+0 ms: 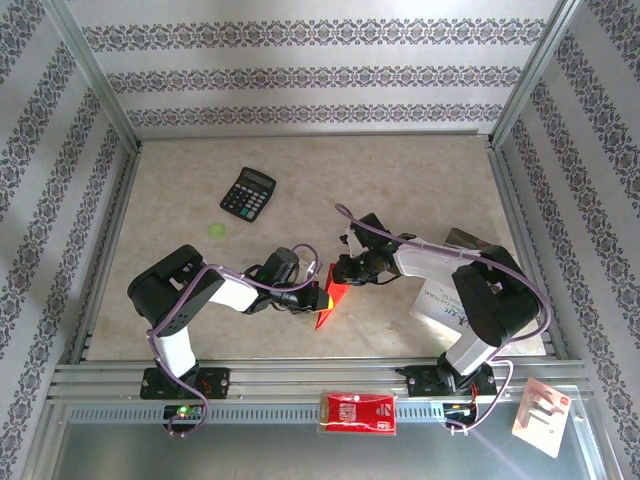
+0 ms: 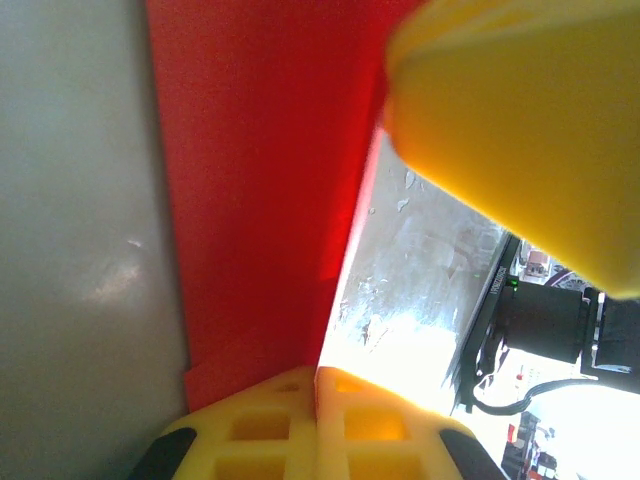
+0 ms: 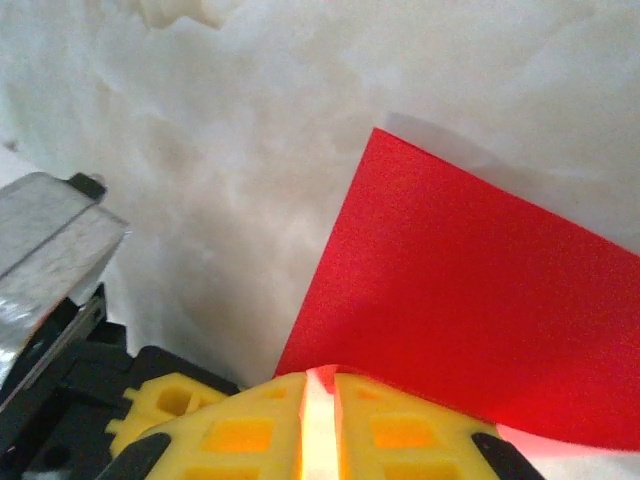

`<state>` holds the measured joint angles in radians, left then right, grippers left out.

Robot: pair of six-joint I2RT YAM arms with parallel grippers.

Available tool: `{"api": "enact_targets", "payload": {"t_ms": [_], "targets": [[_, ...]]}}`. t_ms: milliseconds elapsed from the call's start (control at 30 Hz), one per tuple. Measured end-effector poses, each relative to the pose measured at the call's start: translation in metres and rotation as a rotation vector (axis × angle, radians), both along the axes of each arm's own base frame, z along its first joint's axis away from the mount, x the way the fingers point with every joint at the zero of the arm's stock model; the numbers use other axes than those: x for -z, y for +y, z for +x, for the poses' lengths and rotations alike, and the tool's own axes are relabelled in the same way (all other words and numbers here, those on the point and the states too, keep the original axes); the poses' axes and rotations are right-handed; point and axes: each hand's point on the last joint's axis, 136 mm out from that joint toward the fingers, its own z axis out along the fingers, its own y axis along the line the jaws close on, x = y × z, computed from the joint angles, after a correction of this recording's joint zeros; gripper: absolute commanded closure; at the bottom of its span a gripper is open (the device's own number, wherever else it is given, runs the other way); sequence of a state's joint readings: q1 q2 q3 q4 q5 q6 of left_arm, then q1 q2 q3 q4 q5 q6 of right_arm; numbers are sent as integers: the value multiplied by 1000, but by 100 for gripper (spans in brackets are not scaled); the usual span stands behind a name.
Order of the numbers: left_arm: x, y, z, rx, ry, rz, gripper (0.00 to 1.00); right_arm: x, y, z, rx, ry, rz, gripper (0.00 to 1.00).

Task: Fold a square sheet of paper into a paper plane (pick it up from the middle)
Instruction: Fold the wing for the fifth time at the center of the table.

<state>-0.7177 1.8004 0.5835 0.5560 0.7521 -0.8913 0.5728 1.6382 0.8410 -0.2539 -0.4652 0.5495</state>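
Observation:
The red sheet of paper (image 1: pixel 329 298) is folded into a narrow pointed shape and held up off the table by the left arm. My left gripper (image 1: pixel 316 297) is shut on its left edge; in the left wrist view the yellow fingertips (image 2: pixel 300 400) press together on the paper (image 2: pixel 260 200). My right gripper (image 1: pixel 341 272) is open just short of the sheet's upper end. In the right wrist view its jaws stand almost together near the corner of the red paper (image 3: pixel 470 300). A yellow finger (image 2: pixel 520 120) of the right gripper looms at the top right of the left wrist view.
A black calculator (image 1: pixel 248 193) and a small green dot (image 1: pixel 217 231) lie at the back left. A white printed booklet (image 1: pixel 445 300) lies under the right arm. A red-and-white packet (image 1: pixel 357 411) and a white card (image 1: pixel 541 414) rest on the front rail.

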Motion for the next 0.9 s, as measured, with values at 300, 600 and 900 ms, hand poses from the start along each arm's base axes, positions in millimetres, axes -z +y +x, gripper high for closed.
{"api": "enact_targets", "payload": {"t_ms": [300,600,900], "targets": [[0,0,0,0,3,3,100,15,-5,1,5,29,-24,85],[0,0,0,1,6,5,100,23,-12,-2,-2,19,-39,86],[0,1,1,-4,16,22,96,25,-14,-1,-2,13,-39,86]]}}
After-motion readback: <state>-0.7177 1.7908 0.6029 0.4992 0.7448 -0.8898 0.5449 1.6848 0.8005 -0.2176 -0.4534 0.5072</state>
